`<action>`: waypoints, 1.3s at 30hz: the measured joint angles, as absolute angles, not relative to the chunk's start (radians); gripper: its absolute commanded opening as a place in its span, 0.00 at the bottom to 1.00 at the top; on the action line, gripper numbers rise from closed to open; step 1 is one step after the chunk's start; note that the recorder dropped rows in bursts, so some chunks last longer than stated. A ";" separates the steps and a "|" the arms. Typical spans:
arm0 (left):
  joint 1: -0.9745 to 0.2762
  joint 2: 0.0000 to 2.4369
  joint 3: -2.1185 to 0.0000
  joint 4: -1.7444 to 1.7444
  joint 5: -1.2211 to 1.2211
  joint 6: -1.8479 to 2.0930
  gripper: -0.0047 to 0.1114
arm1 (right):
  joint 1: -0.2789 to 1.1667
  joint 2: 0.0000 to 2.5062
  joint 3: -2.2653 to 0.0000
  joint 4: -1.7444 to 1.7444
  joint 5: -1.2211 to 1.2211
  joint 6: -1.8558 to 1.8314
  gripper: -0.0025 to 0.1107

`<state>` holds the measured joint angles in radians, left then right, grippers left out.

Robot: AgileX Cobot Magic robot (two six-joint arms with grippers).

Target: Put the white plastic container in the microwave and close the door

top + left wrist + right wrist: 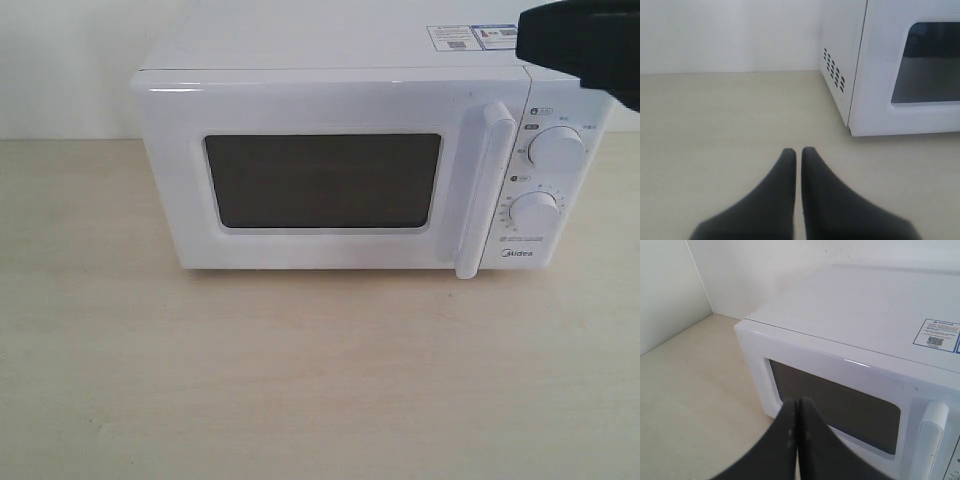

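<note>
While the door is shut, both grippers hang empty

Since its two black fingers meet tip to tip, the right gripper [798, 401] is pressed together on nothing, poised above and in front of the microwave [300, 45], facing the door [320, 105]. Left gripper [798, 150]: fingers almost touching, thin slit between them, nothing pinched. It is low over the pale surface [300, 380], near the microwave's vented side wall. Door sits flush in the front, handle [480, 190] just beside the control panel [560, 180]. Microwave stands on the surface. Contents behind the dark window [322, 180] cannot be told.
</note>
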<state>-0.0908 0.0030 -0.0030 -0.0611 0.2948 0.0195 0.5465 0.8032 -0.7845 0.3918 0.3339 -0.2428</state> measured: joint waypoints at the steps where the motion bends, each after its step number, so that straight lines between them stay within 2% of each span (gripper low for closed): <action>1: -0.091 0.003 -0.003 -0.061 0.295 0.019 0.08 | 0.546 0.803 -0.785 0.392 0.334 -0.243 0.02; 13: -0.091 0.003 -0.003 -0.061 0.295 0.019 0.08 | 0.546 0.799 -0.785 0.392 0.332 -0.243 0.02; 20: -0.091 0.003 -0.003 -0.061 0.295 0.019 0.08 | 0.528 0.688 -0.785 0.392 0.334 -0.243 0.02; 26: -0.091 0.003 -0.003 -0.061 0.295 0.019 0.08 | 0.406 0.530 -0.785 0.392 0.335 -0.234 0.02; 30: -0.091 0.003 -0.003 -0.061 0.295 0.019 0.08 | 0.253 0.410 -0.747 0.392 0.334 -0.236 0.02; 35: -0.091 0.003 -0.003 -0.061 0.295 0.019 0.08 | 0.103 0.213 -0.556 0.394 0.286 -0.236 0.02; 39: -0.091 0.003 -0.003 -0.061 0.295 0.019 0.08 | 0.071 0.073 -0.384 0.405 0.199 -0.231 0.02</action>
